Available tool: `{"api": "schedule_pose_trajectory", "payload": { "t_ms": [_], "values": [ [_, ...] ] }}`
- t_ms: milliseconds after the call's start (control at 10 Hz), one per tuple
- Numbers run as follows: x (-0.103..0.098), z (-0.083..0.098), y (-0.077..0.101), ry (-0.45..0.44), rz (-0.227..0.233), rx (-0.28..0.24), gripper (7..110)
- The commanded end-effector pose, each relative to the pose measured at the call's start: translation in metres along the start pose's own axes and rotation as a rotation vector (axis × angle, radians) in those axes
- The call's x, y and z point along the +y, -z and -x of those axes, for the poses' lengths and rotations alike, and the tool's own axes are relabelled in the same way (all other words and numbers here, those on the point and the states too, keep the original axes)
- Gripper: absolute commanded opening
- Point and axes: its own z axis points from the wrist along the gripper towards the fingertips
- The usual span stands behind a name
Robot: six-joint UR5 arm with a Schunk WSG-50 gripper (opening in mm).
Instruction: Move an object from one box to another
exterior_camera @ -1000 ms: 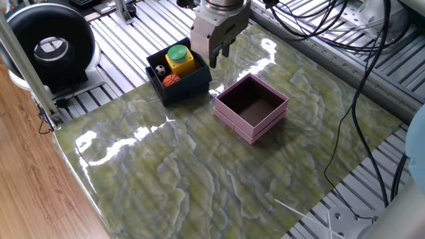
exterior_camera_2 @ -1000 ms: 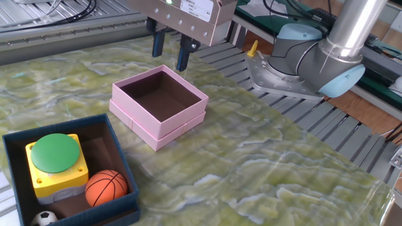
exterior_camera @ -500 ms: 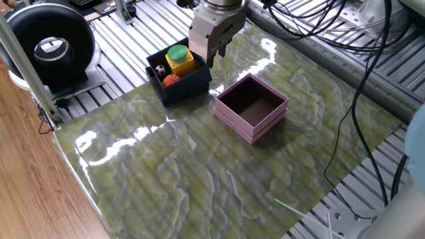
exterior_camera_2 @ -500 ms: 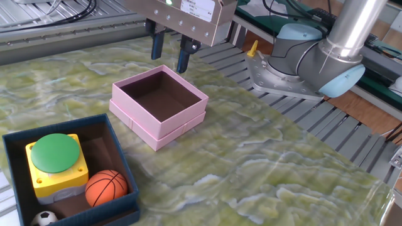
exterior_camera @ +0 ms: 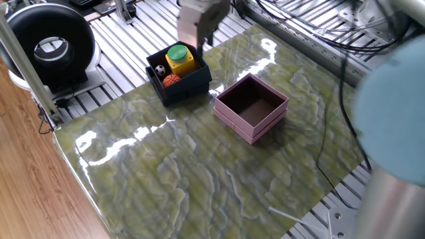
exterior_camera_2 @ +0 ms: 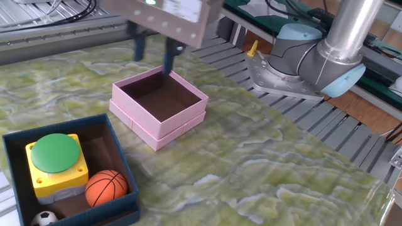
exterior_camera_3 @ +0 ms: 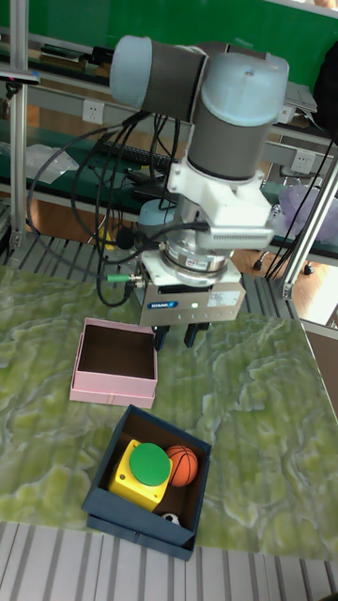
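Gripper (exterior_camera_3: 177, 335) open, empty, fingers apart, hovering. Below and just ahead of it, navy box (exterior_camera_3: 108, 512) holds yellow-and-green button (exterior_camera_3: 140, 470), basketball (exterior_camera_3: 183, 464), small soccer ball (exterior_camera_3: 169, 517). We'd centre over basketball, clear of box walls; pink box (exterior_camera_3: 89, 384) beside.

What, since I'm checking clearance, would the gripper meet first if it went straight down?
Probably the marbled tabletop between pink box and navy box, under the open gripper. Depth is unclear; the navy rim is possible.
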Motion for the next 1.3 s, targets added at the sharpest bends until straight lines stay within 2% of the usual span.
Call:
{"api": "schedule_pose_trajectory", "payload": {
  "t_ms": [0,100,200,300,600,800,900,1000,1100,1200],
  "values": [
    [-0.005,0.041,-0.010,0.047,-0.009,0.002,44],
    [-0.005,0.053,-0.020,0.026,-0.009,-0.012,44],
    [0.001,0.061,-0.027,0.002,0.007,-0.020,44],
    [0.002,0.064,-0.033,-0.001,0.001,-0.024,44],
    [0.002,0.060,-0.030,0.006,-0.008,-0.013,44],
    [0.008,0.062,-0.029,-0.030,0.014,-0.021,44],
    [0.006,0.057,-0.030,0.066,0.008,-0.002,44],
    [-0.006,0.048,-0.029,0.218,-0.037,0.040,44],
    [-0.003,0.050,-0.029,0.256,-0.026,0.028,44],
    [0.002,0.059,-0.029,0.284,0.015,0.005,44]
  ]
}}
